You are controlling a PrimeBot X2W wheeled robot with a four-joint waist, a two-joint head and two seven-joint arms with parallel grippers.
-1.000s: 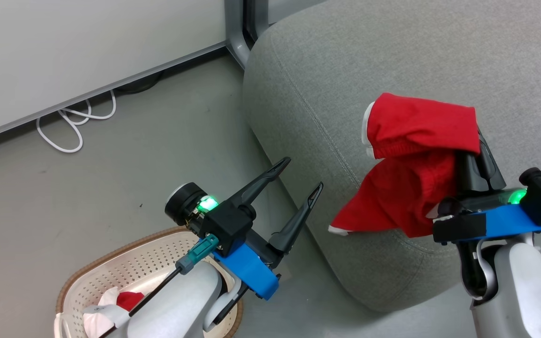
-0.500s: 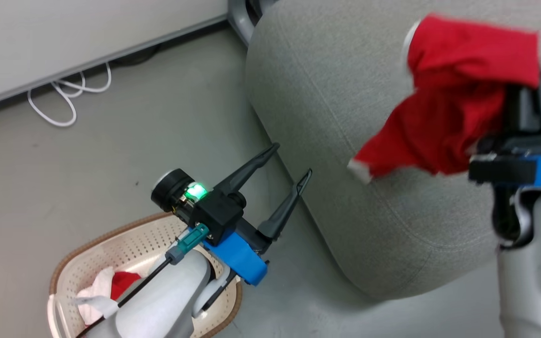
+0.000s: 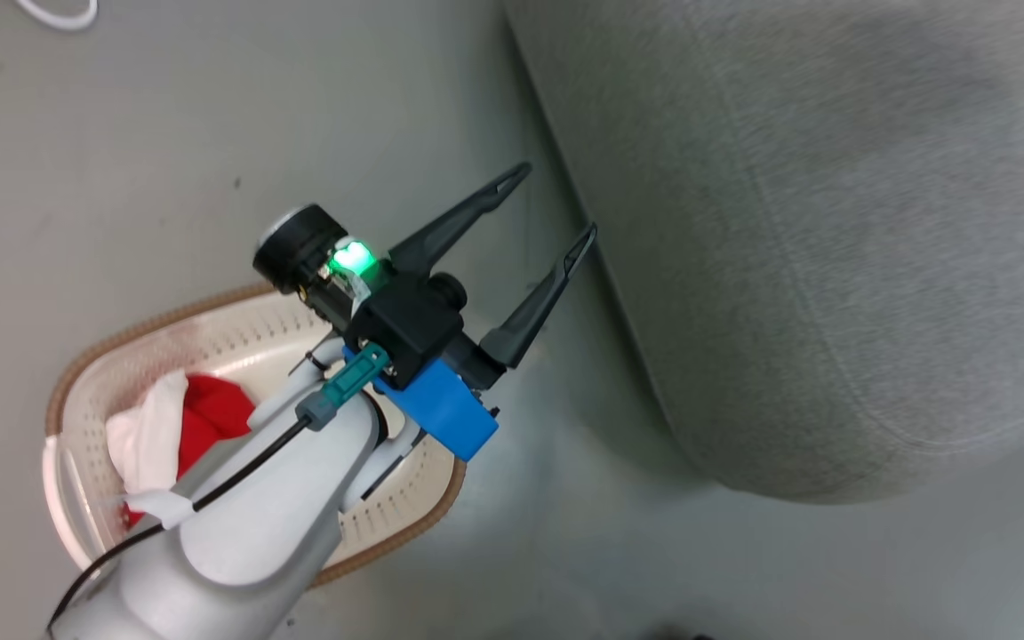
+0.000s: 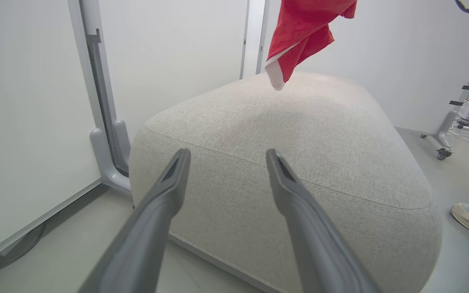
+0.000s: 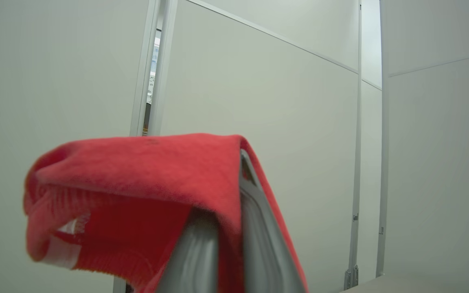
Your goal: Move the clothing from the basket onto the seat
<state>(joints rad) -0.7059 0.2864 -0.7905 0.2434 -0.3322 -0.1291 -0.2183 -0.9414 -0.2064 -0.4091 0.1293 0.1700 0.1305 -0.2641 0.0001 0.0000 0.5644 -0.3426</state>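
Two red pieces of clothing: one in the basket (image 3: pixel 76 373), one pinched in my right gripper (image 5: pixel 234 211) above the seat (image 4: pixel 299 142).

At my left a crumpled red-and-white piece (image 3: pixel 205 418) lies bunched in the basket, with no clear long axis; my left gripper (image 3: pixel 556 200) hovers spread and empty beside the seat. Rightward, my right gripper is pressed together on a fold of the hanging garment (image 4: pixel 299 36), which drapes long axis downward, white cuff lowest, apparently clear of the seat. I judge the cloth light, limp and grippy: it sags from any pinch, so a bunched fold near the middle suits best.
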